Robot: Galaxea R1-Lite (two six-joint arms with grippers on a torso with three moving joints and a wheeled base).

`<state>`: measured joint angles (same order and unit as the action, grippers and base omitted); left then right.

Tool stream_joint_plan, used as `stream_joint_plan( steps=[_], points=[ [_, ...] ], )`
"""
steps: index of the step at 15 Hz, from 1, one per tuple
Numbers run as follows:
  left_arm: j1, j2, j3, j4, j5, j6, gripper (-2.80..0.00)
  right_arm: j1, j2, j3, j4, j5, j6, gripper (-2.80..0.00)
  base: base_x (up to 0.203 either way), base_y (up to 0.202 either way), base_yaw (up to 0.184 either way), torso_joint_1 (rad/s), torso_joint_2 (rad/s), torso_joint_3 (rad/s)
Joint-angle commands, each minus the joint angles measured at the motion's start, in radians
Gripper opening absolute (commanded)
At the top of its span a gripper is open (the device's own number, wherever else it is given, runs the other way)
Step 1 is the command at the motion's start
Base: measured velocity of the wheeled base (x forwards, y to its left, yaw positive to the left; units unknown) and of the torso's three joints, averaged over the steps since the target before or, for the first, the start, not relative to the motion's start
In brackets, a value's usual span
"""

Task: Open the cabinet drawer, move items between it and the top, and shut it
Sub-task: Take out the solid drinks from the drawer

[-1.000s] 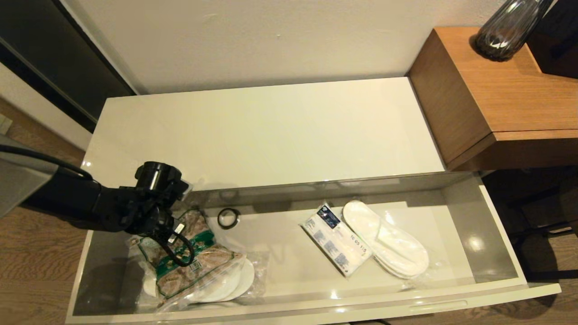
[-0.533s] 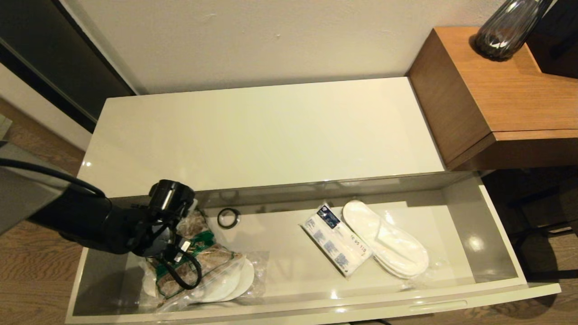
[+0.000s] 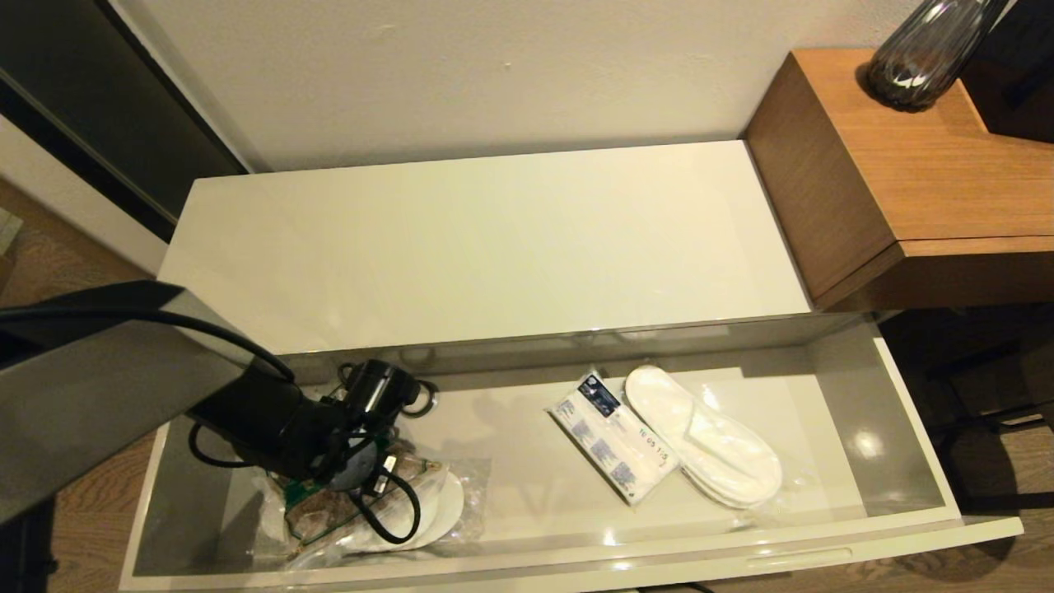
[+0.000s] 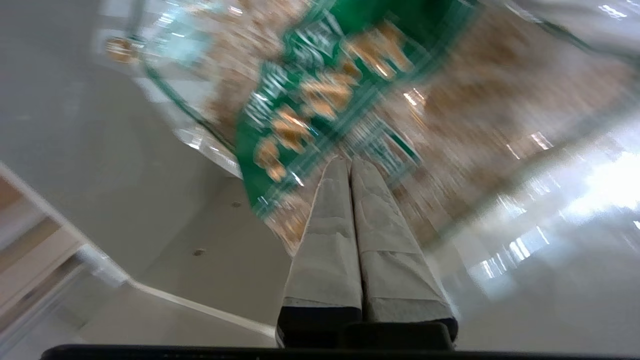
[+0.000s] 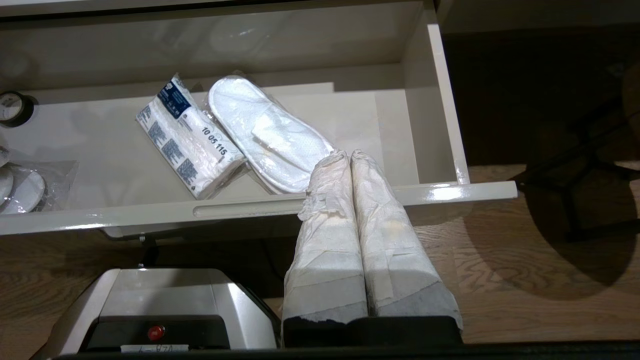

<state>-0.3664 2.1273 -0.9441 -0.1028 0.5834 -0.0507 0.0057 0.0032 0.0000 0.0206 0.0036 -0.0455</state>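
We're low in the open drawer (image 3: 906, 428) at the lower left of the head view, where our left gripper (image 4: 350, 162) hangs over the snack bag (image 4: 350, 80). Its fingers (image 4: 330, 220) are pressed together with nothing between them, tips at the bag's green band (touching or not, we cannot tell). The bag lies on a pair of slippers (image 3: 436, 511). Mid-drawer, the white packet (image 3: 613, 449) lies against more slippers (image 3: 708, 441). Our right gripper (image 5: 350, 156), fingers together, hangs before the drawer front.
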Motion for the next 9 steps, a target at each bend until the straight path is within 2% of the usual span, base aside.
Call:
stream_joint_plan(
  steps=[1, 9],
  points=[
    [-0.004, 0.067, -0.042, 0.0, 0.046, -0.007, -2.8, 0.0, 0.001, 0.002, 0.001, 0.001, 0.0, -2.8, 0.0, 0.0, 0.0, 0.0, 0.0, 0.0],
    [-0.082, 0.12, -0.105, -0.001, 0.06, -0.021, -2.8, 0.0, 0.001, 0.002, 0.001, 0.0, 0.0, -2.8, 0.0, 0.0, 0.0, 0.0, 0.0, 0.0]
  ],
)
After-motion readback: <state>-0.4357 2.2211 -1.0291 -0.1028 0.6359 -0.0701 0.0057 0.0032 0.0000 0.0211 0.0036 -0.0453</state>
